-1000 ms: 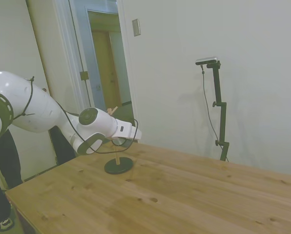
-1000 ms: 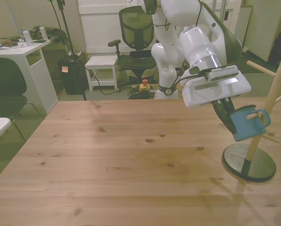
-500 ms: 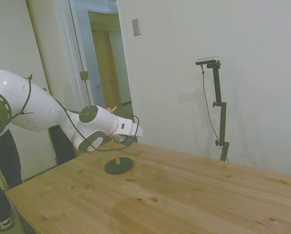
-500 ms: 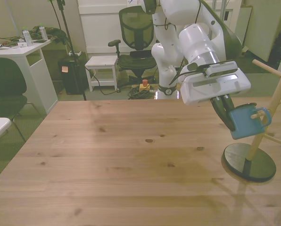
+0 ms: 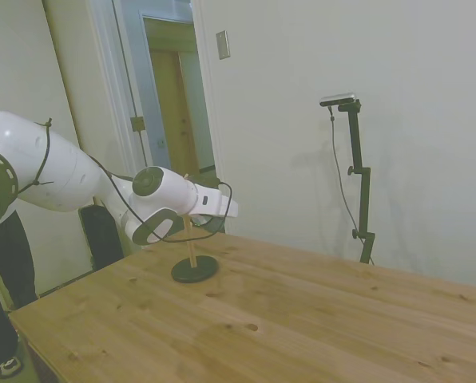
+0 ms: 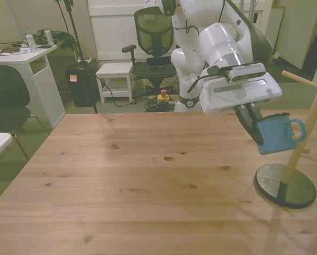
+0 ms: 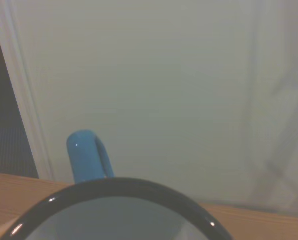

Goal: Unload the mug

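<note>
— Where's the mug right now?

— I see the mug (image 6: pixel 275 134) in the air above the table (image 6: pixel 137 180), at the front view's right, held by my gripper (image 6: pixel 256 129). The dark fingers are clamped on the side of the mug away from its handle. The handle points toward the wooden peg stand (image 6: pixel 299 142), and from here a peg's end still shows inside its loop, just beside the upright pole.

— What does it look like?

— Small, light blue, cylindrical, tilted a little. In the wrist view I get its thin dark rim (image 7: pixel 114 192) curving across the frame, the pale inside below that, and the blue loop of the handle (image 7: pixel 86 156) sticking up past the rim, all rather blurred.

— And the stand?

— It sits on its round black base (image 6: pixel 285 185) near the table's edge, with the pole leaning slightly. In the side view the arm hides the mug, so I cannot judge it there.
</note>
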Available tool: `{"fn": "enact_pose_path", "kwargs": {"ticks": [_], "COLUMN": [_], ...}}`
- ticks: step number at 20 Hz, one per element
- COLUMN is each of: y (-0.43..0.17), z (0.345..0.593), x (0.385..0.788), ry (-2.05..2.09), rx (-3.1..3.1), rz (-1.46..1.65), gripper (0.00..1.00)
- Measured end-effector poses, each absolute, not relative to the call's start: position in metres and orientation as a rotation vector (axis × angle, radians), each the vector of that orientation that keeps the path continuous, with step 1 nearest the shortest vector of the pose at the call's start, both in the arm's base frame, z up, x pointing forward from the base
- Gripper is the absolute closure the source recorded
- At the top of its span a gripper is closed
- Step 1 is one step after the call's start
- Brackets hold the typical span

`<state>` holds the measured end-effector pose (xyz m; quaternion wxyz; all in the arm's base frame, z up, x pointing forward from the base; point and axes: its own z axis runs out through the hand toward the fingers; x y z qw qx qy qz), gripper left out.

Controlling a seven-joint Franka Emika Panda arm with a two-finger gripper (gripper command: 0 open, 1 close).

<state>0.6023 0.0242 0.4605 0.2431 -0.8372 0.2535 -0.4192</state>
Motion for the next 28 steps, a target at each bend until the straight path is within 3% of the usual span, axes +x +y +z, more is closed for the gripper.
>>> {"fn": "enact_pose_path", "kwargs": {"ticks": [16, 28], "y": [-0.013, -0.122], "z": [0.476, 0.490], "x": [0.605, 0.580], "ry": [0.763, 1.013], "rx": [-2.258, -2.423], "rz": [-1.203, -1.052], "gripper": [1.00, 1.00]}}
